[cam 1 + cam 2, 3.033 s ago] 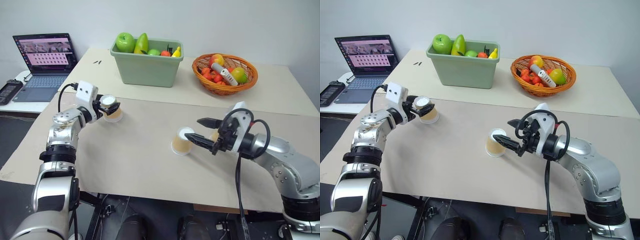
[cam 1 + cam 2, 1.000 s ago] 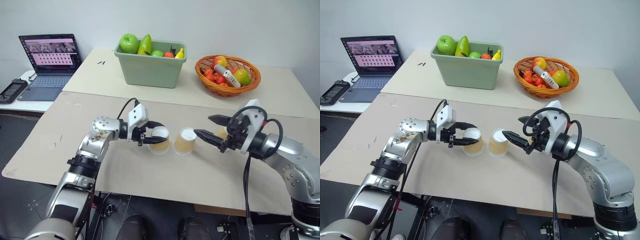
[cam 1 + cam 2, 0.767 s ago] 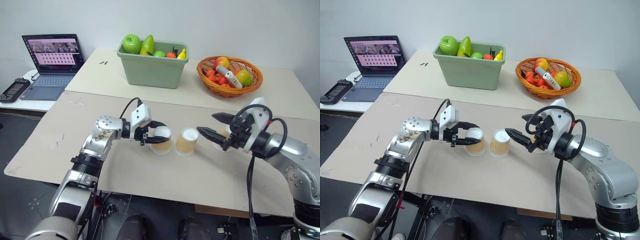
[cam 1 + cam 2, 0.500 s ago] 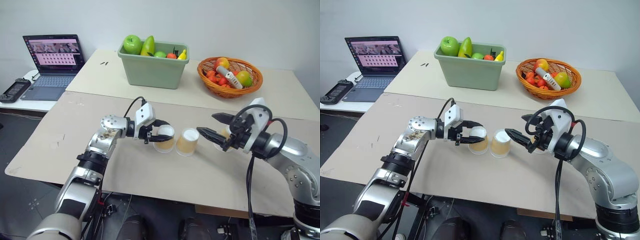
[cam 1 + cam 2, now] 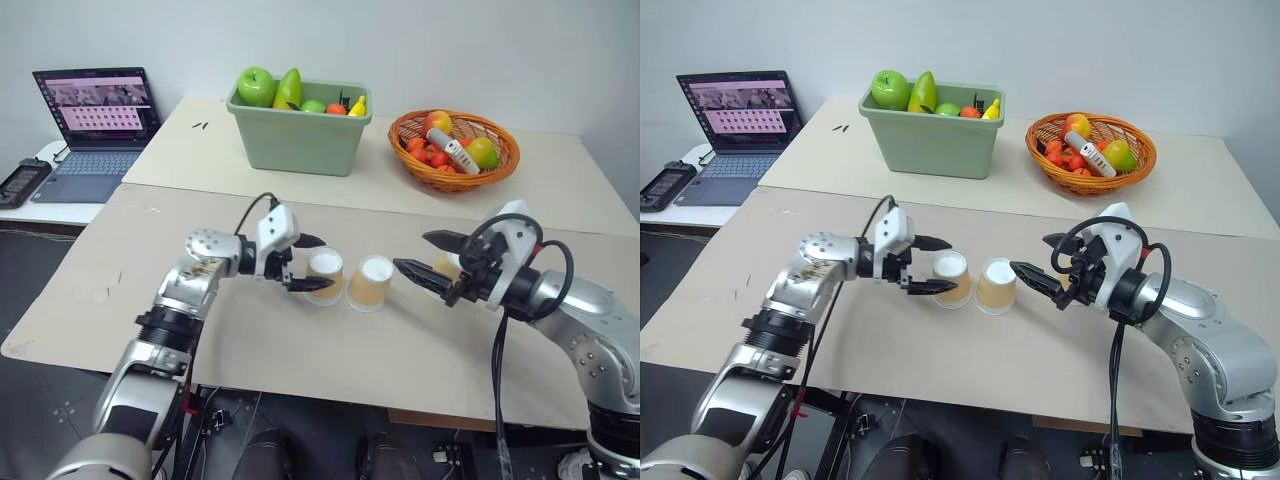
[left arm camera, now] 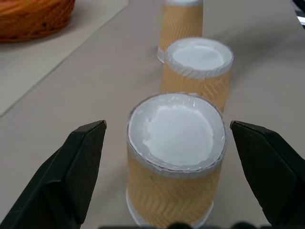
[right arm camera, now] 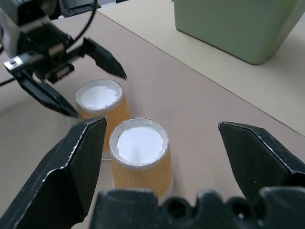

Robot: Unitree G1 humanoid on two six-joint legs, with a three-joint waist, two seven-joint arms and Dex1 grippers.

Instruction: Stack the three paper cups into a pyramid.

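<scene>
Two of the paper cups stand upside down, white bases up, close beside each other in the middle of the table: the left cup (image 5: 325, 276) and the right cup (image 5: 371, 283). My left gripper (image 5: 314, 263) is open, one finger on each side of the left cup and neither touching it, as the left wrist view shows for that cup (image 6: 175, 157). My right gripper (image 5: 415, 252) is open and empty, just right of the right cup (image 7: 141, 155). The third cup (image 6: 182, 21) stands farther right, partly hidden behind my right gripper.
A green bin (image 5: 297, 135) of fruit and an orange wicker basket (image 5: 455, 150) with fruit stand at the back of the table. A laptop (image 5: 90, 115) sits on a side table at the far left. The table's front edge is well clear of the cups.
My left gripper has opened and let go of the left cup, which now stands beside the other cup, and it has drawn back slightly to the left. The right arm has kept still.
</scene>
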